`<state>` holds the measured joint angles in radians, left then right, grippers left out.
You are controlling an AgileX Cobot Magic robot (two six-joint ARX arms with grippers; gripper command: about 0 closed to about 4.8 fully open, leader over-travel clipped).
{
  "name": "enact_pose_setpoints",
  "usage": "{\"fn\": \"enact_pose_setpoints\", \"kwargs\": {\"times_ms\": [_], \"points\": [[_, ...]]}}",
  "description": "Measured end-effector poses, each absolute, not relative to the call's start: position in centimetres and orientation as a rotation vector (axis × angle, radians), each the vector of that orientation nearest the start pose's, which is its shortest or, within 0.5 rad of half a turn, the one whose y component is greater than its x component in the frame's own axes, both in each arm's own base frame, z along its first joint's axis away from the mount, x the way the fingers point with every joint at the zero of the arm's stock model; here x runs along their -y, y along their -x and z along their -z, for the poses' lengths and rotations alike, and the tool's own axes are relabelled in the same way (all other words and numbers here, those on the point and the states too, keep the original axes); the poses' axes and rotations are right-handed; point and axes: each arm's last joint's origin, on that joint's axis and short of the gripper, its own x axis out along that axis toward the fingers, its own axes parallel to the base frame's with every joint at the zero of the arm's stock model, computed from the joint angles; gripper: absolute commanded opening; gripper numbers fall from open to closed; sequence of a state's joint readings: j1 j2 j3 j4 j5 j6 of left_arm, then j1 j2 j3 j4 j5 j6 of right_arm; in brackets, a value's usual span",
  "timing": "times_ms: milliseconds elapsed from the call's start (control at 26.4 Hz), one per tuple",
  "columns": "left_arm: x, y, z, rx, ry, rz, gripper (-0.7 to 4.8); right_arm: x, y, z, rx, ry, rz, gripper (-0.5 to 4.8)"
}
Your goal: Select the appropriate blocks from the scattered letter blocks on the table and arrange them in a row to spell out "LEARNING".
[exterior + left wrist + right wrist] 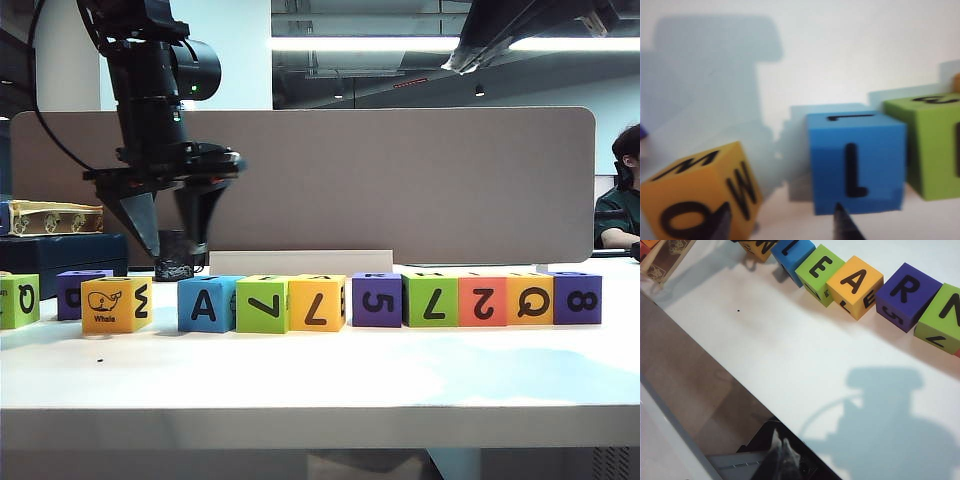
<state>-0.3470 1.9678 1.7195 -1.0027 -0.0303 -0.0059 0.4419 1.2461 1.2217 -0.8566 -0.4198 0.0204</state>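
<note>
above the matte blue cube, left end effector gapes empty; right end effector shut and empty.

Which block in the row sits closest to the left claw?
The blue block, showing A to the exterior camera and L to the left wrist camera. It ends the row on the left, with the open left claw above it.
</note>
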Motion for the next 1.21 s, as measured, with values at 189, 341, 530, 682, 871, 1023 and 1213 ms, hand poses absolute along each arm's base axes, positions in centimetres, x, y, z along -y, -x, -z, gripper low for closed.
{"fn": "enact_pose_setpoints", "kwargs": {"times_ms": [189,341,530,682,871,1023,1213], "points": [[13.5,-38.1,-25.3,-1.229,-0.282,0.229,0.78,-11.4,-21.3,-33.5,-0.924,-0.008,-0.793,-0.01],[13.5,-38.0,-25.0,-1.232,-0.299,0.240,0.28,-11.4,-21.3,-33.5,-0.924,-0.008,-0.793,-0.01],[13.3,-37.4,-22.6,-1.290,-0.311,0.254,0.15,-11.4,-21.3,-33.5,-0.924,-0.008,-0.793,-0.01],[13.4,-37.4,-21.7,-1.289,-0.275,0.303,0.14,-11.4,-21.3,-33.5,-0.924,-0.008,-0.793,-0.01],[13.8,-37.7,-21.4,-1.248,-0.197,0.347,0.11,-11.4,-21.3,-33.5,-0.924,-0.008,-0.794,-0.01],[13.9,-37.5,-21.1,-1.265,-0.156,0.387,0.11,-11.4,-21.3,-33.4,-0.926,-0.008,-0.793,-0.01],[14.0,-37.4,-21.0,-1.276,-0.120,0.405,0.11,-11.4,-21.3,-33.4,-0.931,-0.007,-0.793,-0.01]]}}
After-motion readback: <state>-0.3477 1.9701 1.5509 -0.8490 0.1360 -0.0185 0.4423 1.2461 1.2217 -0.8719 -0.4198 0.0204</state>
